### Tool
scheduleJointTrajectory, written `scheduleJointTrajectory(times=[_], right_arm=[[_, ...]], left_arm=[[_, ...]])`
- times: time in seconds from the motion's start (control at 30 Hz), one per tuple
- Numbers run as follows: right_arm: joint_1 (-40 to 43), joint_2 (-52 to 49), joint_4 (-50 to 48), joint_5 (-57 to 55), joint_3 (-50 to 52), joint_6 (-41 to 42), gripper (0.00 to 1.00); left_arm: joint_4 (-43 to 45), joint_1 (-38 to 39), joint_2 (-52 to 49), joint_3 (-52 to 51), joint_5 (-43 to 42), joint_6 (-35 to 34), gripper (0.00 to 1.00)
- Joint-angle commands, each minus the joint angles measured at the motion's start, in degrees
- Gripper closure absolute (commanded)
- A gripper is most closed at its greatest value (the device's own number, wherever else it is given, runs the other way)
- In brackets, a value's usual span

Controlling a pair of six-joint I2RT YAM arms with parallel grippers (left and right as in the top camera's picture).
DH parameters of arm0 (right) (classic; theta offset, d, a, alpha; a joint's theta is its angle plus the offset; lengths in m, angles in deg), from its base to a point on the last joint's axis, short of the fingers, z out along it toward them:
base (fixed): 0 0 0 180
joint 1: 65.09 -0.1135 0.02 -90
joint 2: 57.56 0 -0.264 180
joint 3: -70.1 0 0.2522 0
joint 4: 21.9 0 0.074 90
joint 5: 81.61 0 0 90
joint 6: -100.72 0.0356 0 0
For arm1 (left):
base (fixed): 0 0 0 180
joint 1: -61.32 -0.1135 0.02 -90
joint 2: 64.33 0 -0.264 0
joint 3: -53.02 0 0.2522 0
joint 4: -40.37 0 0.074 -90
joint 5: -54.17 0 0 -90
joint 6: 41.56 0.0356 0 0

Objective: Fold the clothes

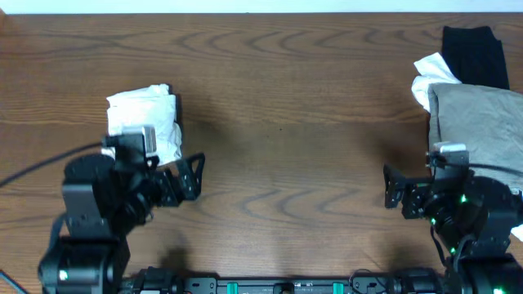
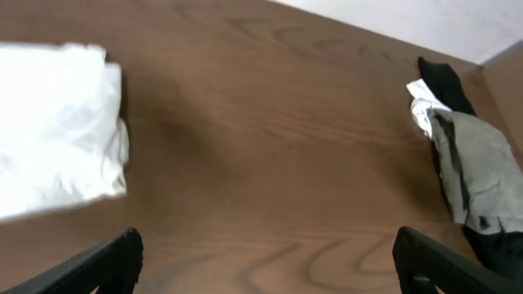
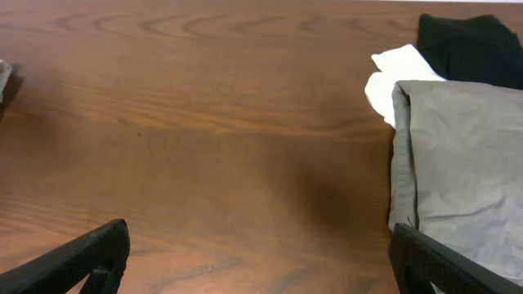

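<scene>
Left pincer (image 1: 196,175) wide, beside white garment (image 1: 144,116); right pincer (image 1: 391,188) wide, beside khaki shorts (image 1: 478,122)

Brown wood-grain tabletop (image 1: 286,98), smooth, with a soft low sheen. Khaki-grey shorts (image 3: 466,155) in matt woven cloth, finely creased, with a stitched edge. Tucked against the shorts, white garment (image 3: 392,77) of thin matt cloth, crumpled. Past the shorts' far end, black garment (image 3: 470,45), soft, dull, deep matt. Well apart from the shorts, folded white bundle (image 1: 145,121) of soft matt cloth, lightly wrinkled. Fingers (image 2: 106,261) in both wrist views black, matt, plastic-looking, hard-edged.
</scene>
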Motion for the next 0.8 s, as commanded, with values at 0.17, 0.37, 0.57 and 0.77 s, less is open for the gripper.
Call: scheduleJointTrajectory(times=[0.17, 0.37, 0.57, 0.77], right_arm=[[0.33, -1.14, 1.01, -0.94, -1.49, 0.59, 0.01], [0.33, -1.14, 0.83, -0.90, -1.49, 0.59, 0.01], [0.33, -1.20, 1.11, -0.92, -1.49, 0.57, 0.03], [0.33, -2.08, 0.94, -1.18, -1.49, 0.57, 0.01]], left_arm=[[2.69, -0.24, -12.59, 1.97, 19.04, 1.97, 0.02], [12.13, -0.24, -27.71, 1.97, 23.89, 2.10, 0.02], [15.89, -1.14, -36.76, 1.95, 26.40, 0.02, 0.02], [19.30, -2.75, -40.96, 0.94, 25.07, -0.57, 0.02]])
